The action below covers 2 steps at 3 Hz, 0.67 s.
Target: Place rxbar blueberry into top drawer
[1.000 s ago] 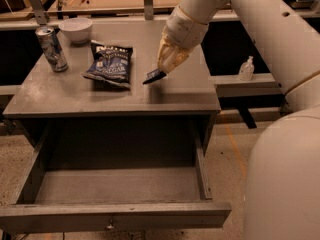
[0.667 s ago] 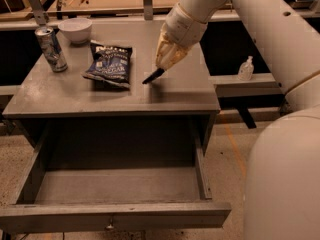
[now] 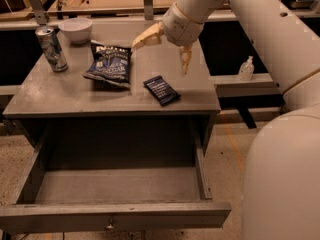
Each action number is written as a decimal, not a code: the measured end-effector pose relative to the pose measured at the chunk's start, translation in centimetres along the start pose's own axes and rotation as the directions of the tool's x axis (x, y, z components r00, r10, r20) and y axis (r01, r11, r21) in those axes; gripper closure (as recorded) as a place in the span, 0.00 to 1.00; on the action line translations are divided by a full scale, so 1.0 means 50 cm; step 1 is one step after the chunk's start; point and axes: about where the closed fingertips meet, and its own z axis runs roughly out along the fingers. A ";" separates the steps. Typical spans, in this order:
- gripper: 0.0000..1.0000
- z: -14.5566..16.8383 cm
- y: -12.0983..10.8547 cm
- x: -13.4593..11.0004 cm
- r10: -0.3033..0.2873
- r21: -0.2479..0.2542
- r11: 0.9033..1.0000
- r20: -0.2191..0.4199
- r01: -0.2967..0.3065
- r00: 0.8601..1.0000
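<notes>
Gripper: the gripper (image 3: 160,58) hangs in the upper centre of the frame, above the rear of the table (image 3: 50,91).
Fingers: the fingers (image 3: 148,35) are spread wide and released, grasping nothing; one points left, the other points down.
Rxbar blueberry: the rxbar blueberry (image 3: 161,90) lies flat on the tabletop at centre frame, below the gripper and apart from both fingers, near the table's front edge.
Top drawer: the top drawer (image 3: 115,216) stands pulled out across the lower frame, its floor in view; the bar is not in it.
Chip bag: the chip bag (image 3: 109,64) lies just left of the bar, not touching it.
Can: the can (image 3: 51,48) stands upright, upper left.
Bowl: the bowl (image 3: 75,30) sits behind the can.
Bottle: a small bottle (image 3: 246,69) stands on a ledge right of the table.
</notes>
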 end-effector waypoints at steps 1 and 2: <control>0.00 0.010 -0.014 0.001 -0.042 -0.038 0.998 -0.029 0.041 0.999; 0.00 0.031 -0.022 -0.019 -0.147 -0.109 0.983 -0.012 0.145 0.989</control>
